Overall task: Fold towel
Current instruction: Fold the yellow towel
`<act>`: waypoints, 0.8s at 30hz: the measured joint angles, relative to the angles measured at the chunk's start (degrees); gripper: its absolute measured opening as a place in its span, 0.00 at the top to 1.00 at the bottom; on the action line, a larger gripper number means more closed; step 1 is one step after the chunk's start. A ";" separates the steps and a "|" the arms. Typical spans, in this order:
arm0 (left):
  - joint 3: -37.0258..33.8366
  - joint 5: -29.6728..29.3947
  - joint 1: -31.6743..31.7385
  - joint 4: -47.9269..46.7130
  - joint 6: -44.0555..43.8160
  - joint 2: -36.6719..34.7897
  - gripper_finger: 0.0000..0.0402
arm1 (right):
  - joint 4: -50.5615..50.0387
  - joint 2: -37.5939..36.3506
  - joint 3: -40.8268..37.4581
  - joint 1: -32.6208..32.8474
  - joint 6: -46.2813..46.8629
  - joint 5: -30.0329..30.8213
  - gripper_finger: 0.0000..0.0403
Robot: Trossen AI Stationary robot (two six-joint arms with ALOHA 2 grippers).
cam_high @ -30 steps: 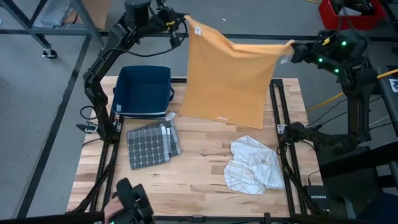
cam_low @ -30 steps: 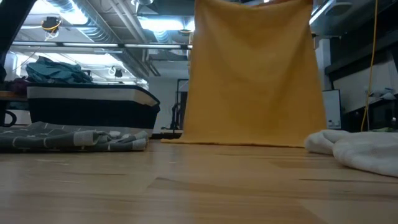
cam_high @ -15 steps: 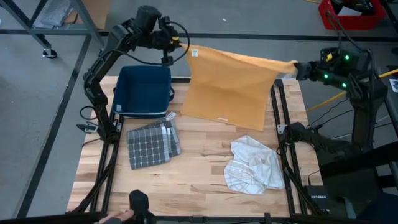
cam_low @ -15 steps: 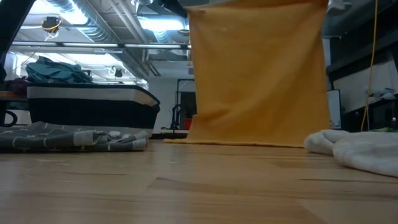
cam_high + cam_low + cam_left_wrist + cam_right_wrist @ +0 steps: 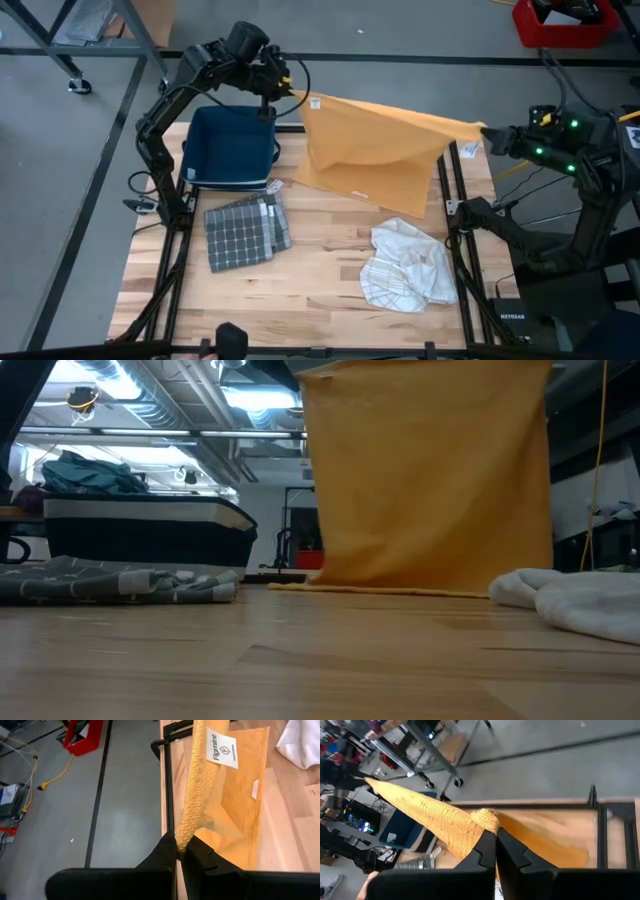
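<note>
The dark blue bin sits on the table just below and beside the left pincer; nothing shows inside it from above. The left pincer is clamped tight on one top corner of the mustard towel, and the right pincer is pinched shut on the opposite top corner, so the cloth hangs stretched between them with its lower edge lying on the table beneath. Close to the left pincer's grip, a white label sewn to the towel reads "Figmint" with a small round mark. A second small white tag shows at the towel's lower edge. Farther from both pincers, a grey checked cloth lies folded below the bin, and a crumpled white cloth lies under the right pincer's side. Compared with a second ago, both pincers have dropped lower and spread wider, and more of the towel's bottom now rests on the table.
</note>
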 joint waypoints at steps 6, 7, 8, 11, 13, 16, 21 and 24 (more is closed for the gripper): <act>0.00 0.00 -0.32 -1.08 0.01 0.00 1.00 | -3.07 -3.09 -5.38 0.00 1.56 -0.12 0.99; 0.00 0.00 -0.32 -1.72 0.24 0.00 1.00 | -2.89 -3.81 -6.63 0.00 2.10 -0.12 0.99; 0.00 0.02 -0.32 -2.34 0.42 0.00 1.00 | -2.69 -4.56 -7.97 0.00 2.44 -0.16 0.99; 0.00 0.02 -0.32 -4.35 0.63 0.00 1.00 | -2.16 -6.89 -11.76 0.00 3.83 -0.62 0.99; 0.00 0.02 -0.32 -5.78 0.86 0.00 1.00 | -2.20 -8.30 -14.43 0.00 4.00 -1.87 0.99; 0.00 0.04 -0.32 -7.09 1.21 0.00 1.00 | -1.59 -10.74 -18.07 -0.02 5.25 -3.19 0.99; 0.00 0.07 -0.32 -8.72 0.77 0.00 1.00 | 0.64 -14.23 -22.50 -0.02 6.95 -3.48 0.99; 0.00 0.04 -0.32 -9.96 0.79 0.00 1.00 | 1.50 -15.51 -24.45 -0.02 7.09 -4.57 0.99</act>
